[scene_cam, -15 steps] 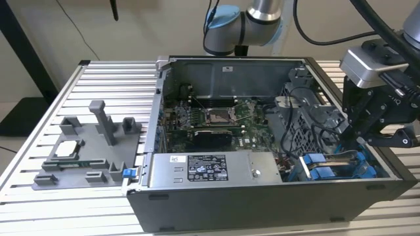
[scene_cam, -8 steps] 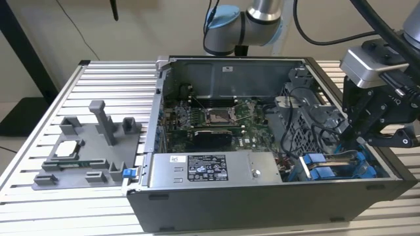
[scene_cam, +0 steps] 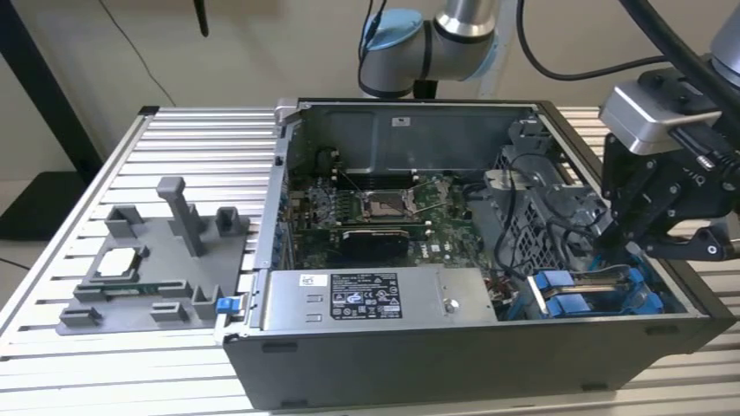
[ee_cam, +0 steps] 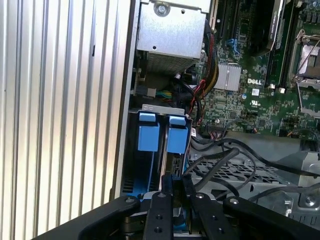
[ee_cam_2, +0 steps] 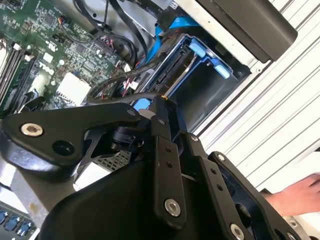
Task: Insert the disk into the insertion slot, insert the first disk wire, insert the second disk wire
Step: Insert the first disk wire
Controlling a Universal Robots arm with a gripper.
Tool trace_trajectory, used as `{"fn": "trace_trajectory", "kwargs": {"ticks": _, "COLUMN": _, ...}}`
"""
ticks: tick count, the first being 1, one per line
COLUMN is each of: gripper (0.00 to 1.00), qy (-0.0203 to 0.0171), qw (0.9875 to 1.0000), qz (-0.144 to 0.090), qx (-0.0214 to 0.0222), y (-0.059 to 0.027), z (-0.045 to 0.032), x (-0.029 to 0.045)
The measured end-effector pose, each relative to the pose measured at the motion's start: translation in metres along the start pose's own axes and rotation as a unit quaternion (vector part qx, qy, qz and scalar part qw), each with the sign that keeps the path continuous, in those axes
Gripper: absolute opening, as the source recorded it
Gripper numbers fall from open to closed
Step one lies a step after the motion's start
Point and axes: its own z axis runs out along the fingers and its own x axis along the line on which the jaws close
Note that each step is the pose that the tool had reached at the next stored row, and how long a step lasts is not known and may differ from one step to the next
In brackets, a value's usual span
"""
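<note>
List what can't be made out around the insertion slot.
Near end of the insertion slot: behind the gripper, first wrist view.
Slot's depth: below the case wall, exterior view.
Ends of the black cables: tangled, first wrist view.
Person's hand: cut by second wrist view's edge.
</note>
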Motion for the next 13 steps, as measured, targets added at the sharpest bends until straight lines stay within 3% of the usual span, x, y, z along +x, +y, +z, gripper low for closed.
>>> {"fn": "trace_trajectory", "kwargs": {"ticks": 6, "gripper": 0.00, "qy": -0.0018, "qw": 0.9998, "qz": 0.002, "qx": -0.0208, "y": -0.0063, "z": 0.0034, "x": 0.0014}}
{"fn": "trace_trajectory", "kwargs": {"ticks": 13, "gripper": 0.00, "qy": -0.0026, "qw": 0.9995, "qz": 0.003, "qx": -0.0303, "y": -0.0230, "z": 0.0118, "x": 0.0045}}
